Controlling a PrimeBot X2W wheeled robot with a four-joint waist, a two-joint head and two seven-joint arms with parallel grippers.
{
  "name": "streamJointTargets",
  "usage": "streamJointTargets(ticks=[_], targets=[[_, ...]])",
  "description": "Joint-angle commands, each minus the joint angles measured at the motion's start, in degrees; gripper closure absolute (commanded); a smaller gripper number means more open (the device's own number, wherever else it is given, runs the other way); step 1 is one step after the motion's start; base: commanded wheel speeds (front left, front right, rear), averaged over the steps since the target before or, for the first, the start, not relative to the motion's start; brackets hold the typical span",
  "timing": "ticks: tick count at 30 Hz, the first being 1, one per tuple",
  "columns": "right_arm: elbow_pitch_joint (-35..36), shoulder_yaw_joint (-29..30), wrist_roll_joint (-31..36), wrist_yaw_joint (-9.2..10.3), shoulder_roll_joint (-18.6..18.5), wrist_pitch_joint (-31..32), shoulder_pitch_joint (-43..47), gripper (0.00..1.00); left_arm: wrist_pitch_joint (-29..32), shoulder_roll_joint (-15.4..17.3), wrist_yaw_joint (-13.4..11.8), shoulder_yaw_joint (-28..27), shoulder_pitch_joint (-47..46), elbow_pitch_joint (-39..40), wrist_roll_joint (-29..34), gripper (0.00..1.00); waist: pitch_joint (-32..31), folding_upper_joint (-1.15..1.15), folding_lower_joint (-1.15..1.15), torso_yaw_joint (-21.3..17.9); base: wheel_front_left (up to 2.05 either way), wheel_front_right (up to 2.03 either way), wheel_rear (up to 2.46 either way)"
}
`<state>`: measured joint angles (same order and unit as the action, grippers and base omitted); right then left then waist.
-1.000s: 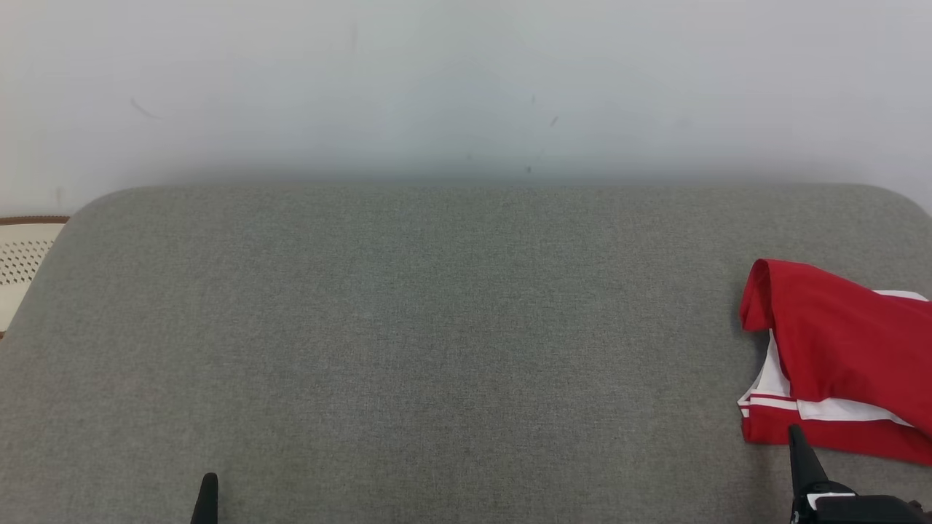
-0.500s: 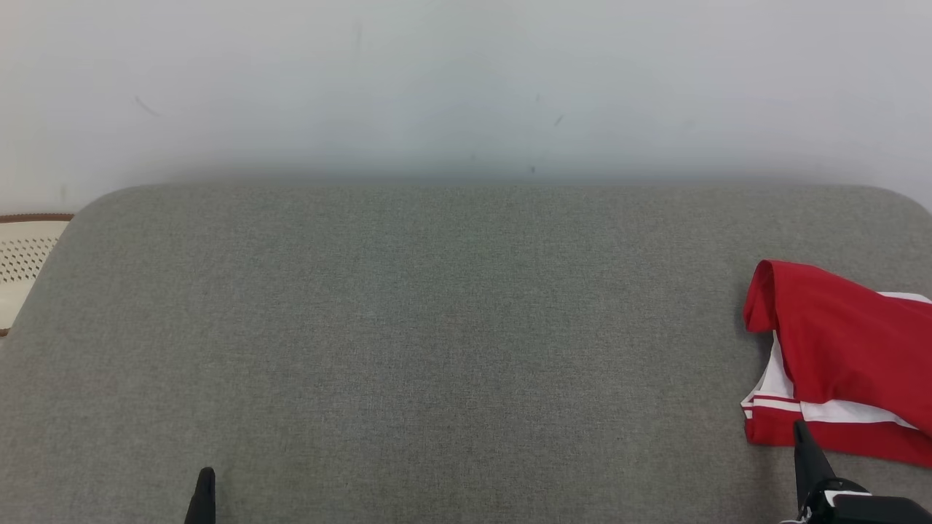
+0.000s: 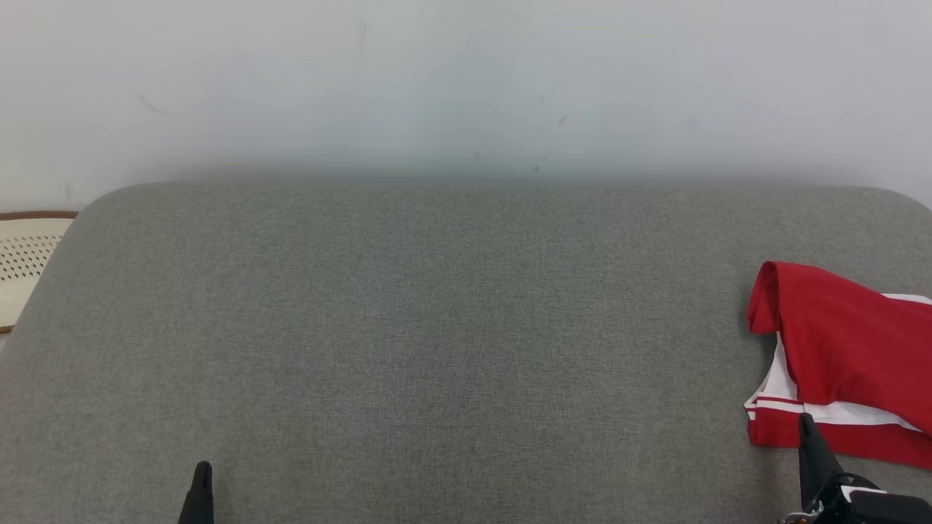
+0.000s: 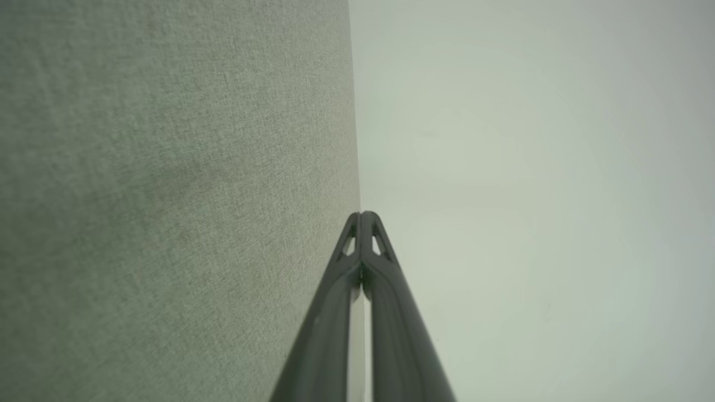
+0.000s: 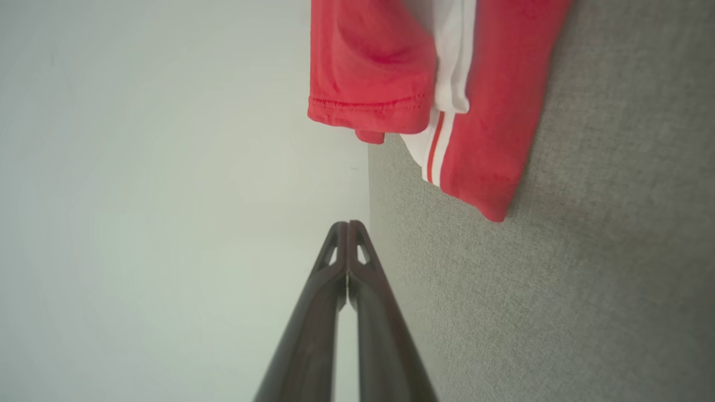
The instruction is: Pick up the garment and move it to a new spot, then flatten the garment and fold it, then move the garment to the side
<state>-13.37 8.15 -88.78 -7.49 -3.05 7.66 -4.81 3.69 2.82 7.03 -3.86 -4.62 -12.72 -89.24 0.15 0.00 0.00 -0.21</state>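
The garment (image 3: 848,356) is red with white stripes, folded into a small stack at the right edge of the grey cushioned surface (image 3: 451,327). It runs past the head view's right border. In the right wrist view the garment (image 5: 480,95) lies ahead of the fingers. My right gripper (image 3: 807,426) is shut and empty, its tip just in front of the garment's near hem, and its tips (image 5: 348,224) meet. My left gripper (image 3: 202,473) stands shut at the lower left over bare fabric, its tips (image 4: 362,215) pressed together.
A pale wall (image 3: 466,80) rises behind the grey surface. A cream perforated object with a brown rim (image 3: 25,266) sits off the surface's left edge. Bare grey fabric stretches across the middle and left.
The whole head picture has drifted slightly right and down, so the camera moved. Both grippers sit a little higher in it. The garment lies as before.
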Motion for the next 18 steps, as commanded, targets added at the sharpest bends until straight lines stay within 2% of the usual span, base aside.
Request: streamJointTargets(ticks=[1,8,18], targets=[[0.4,0.1,-0.6,0.00,0.2,0.4,-0.2,1.00,0.3,0.1,0.3,-0.3,-0.1,0.2,-0.6,1.00,0.0,0.00,0.00,0.0,0.00,0.00,0.00],[0.6,0.7,-3.8,0.00,0.3,1.2,-0.1,1.00,1.0,0.1,0.6,-0.5,-0.1,0.3,-4.0,1.00,0.0,0.00,0.00,0.2,0.00,0.00,0.00],[0.5,0.7,-3.6,0.00,0.2,1.2,-0.1,1.00,0.9,0.1,0.6,-0.4,-0.1,0.3,-3.6,1.00,0.0,0.00,0.00,0.2,0.00,0.00,0.00]])
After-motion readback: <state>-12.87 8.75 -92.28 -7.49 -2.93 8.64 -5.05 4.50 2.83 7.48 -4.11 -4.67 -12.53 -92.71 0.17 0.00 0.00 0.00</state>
